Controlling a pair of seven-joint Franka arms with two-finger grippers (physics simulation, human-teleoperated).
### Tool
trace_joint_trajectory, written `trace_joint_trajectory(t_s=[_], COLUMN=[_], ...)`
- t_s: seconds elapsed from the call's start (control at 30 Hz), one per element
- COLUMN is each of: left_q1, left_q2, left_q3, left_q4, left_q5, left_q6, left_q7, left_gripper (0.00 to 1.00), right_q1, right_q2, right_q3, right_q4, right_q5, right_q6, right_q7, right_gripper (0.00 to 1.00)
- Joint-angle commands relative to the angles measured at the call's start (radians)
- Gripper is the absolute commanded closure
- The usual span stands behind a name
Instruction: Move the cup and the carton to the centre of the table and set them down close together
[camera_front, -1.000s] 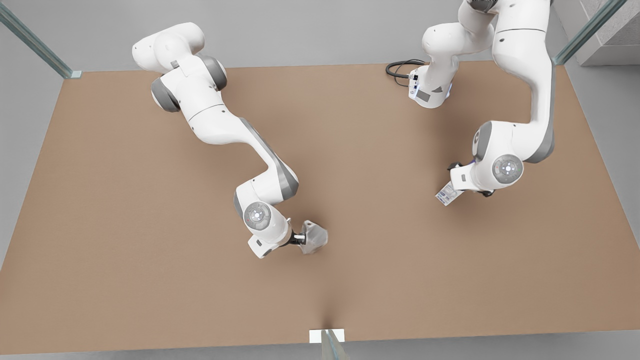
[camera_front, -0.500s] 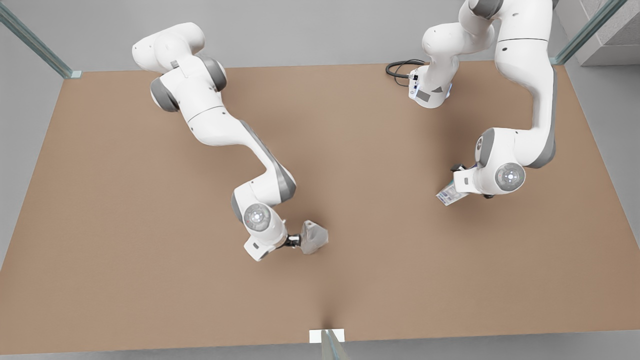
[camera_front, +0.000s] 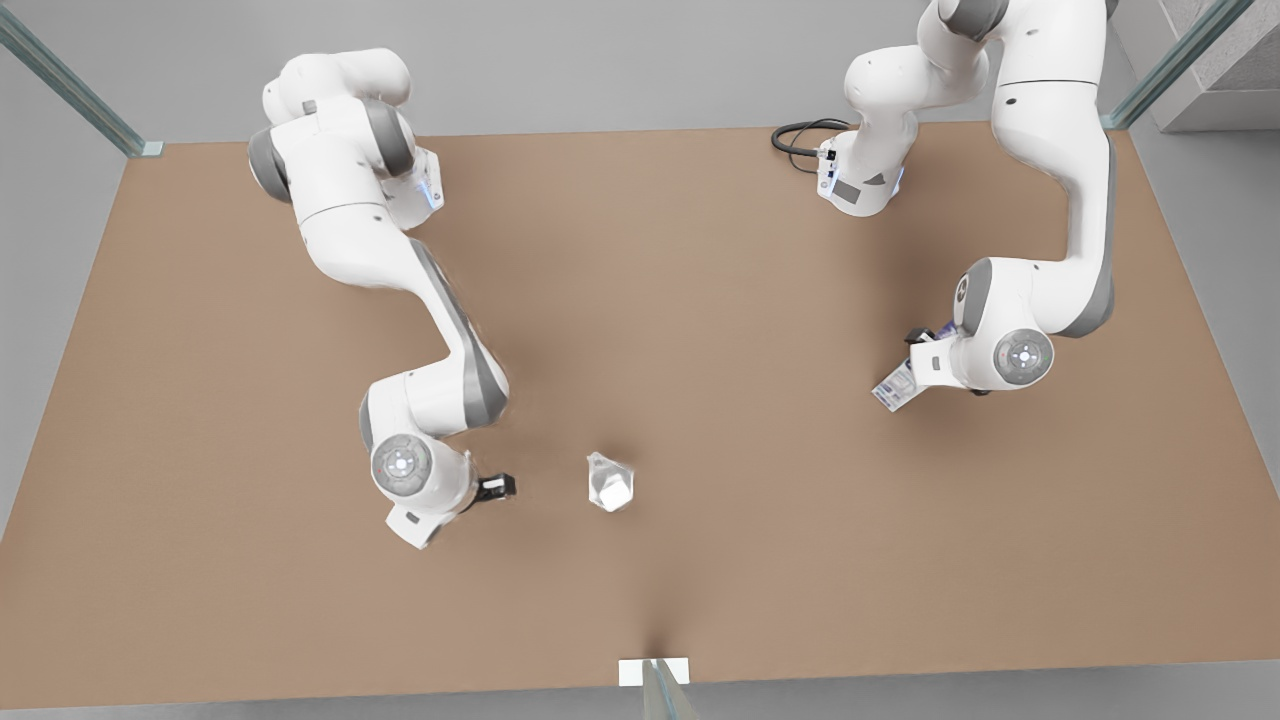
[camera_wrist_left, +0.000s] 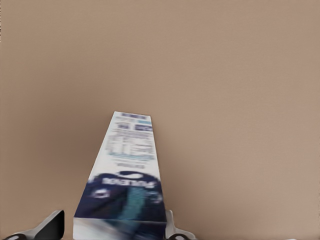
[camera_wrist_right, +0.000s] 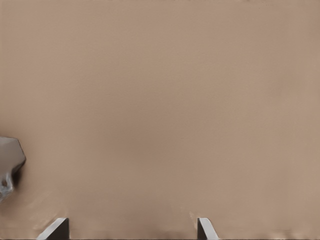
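The carton (camera_wrist_left: 126, 175) carries printed labelling: a dark blue band with white lettering, a teal accent and, above it, a white panel of small print in rows resembling a table. None of this print can be read as words, a brand or numbers in the left wrist view, and in the front view the carton (camera_front: 893, 388) shows only faint blue marks on white. No other surface bears legible text, numbers or signs.
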Motion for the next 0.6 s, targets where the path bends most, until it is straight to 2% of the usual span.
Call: trace_joint_trajectory(t_s=[0.0, 0.07, 0.1, 0.17, 0.2, 0.23, 0.37, 0.57], left_q1=[0.000, 0.000, 0.000, 0.000, 0.000, 0.000, 0.000, -0.005], left_q2=[0.000, 0.000, 0.000, 0.008, 0.009, 0.012, 0.011, -0.006], left_q3=[0.000, 0.000, 0.000, 0.000, 0.000, 0.001, 0.001, 0.001], left_q4=[0.000, 0.000, 0.000, -0.002, -0.002, -0.002, -0.005, 0.005], left_q5=[0.000, 0.000, 0.000, 0.000, 0.000, 0.000, 0.000, -0.026], left_q6=[0.000, -0.005, -0.006, -0.009, -0.009, -0.011, -0.025, -0.049], left_q7=[0.000, 0.000, -0.002, -0.005, -0.006, -0.006, -0.023, -0.184], left_gripper=[0.34, 0.37, 0.38, 0.38, 0.38, 0.38, 0.39, 0.40], right_q1=[-0.017, -0.119, -0.149, -0.282, -0.394, -0.400, -0.380, -0.400], right_q2=[-0.035, -0.226, -0.300, -0.469, -0.610, -0.676, -0.694, -0.685], right_q3=[0.000, 0.000, 0.006, 0.074, 0.163, 0.158, 0.195, 0.197], right_q4=[-0.013, -0.056, -0.079, -0.207, -0.370, -0.461, -0.490, -0.490], right_q5=[0.000, -0.025, -0.104, -0.118, -0.137, -0.134, -0.160, -0.134], right_q6=[-0.032, -0.237, -0.283, -0.280, -0.259, -0.240, -0.231, -0.220], right_q7=[-0.018, -0.022, -0.058, -0.179, -0.223, -0.222, -0.093, -0.095], right_gripper=[0.00, 0.00, 0.00, 0.00, 0.00, 0.00, 0.00, 0.00])
